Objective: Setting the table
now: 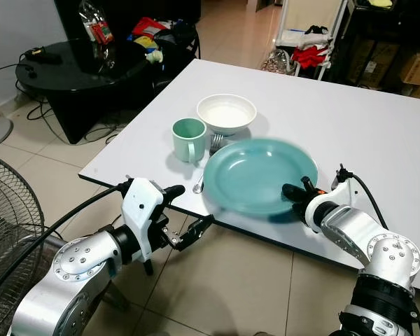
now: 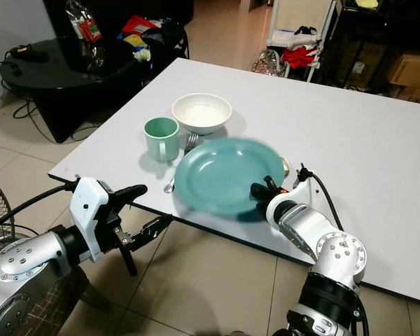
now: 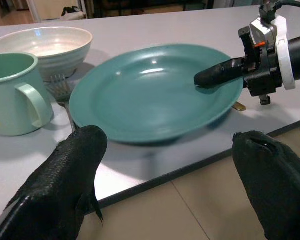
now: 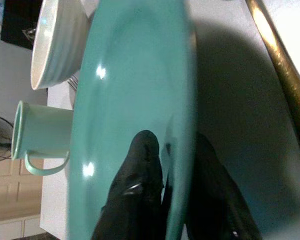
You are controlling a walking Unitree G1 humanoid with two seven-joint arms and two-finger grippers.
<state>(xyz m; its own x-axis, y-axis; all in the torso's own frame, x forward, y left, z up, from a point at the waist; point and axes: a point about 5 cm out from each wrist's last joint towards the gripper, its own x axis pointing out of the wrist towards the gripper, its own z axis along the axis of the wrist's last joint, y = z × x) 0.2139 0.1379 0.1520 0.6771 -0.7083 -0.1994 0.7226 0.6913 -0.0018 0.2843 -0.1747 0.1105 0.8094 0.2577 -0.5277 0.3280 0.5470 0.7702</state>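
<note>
White table [image 1: 378, 133] bears glossy teal plate [image 1: 255, 171], rim pinched by right end effector [image 1: 292, 192].

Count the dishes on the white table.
3: a teal plate at the near edge, its rim pinched by the right gripper; a white bowl behind it; a green mug left of the bowl. Cutlery lies partly hidden under the plate.

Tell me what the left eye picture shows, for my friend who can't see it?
The robot's right gripper pinches the near rim of a teal plate on a white table. A green mug, white bowl and fork sit beside it; the left gripper hovers open off the table's edge.
</note>
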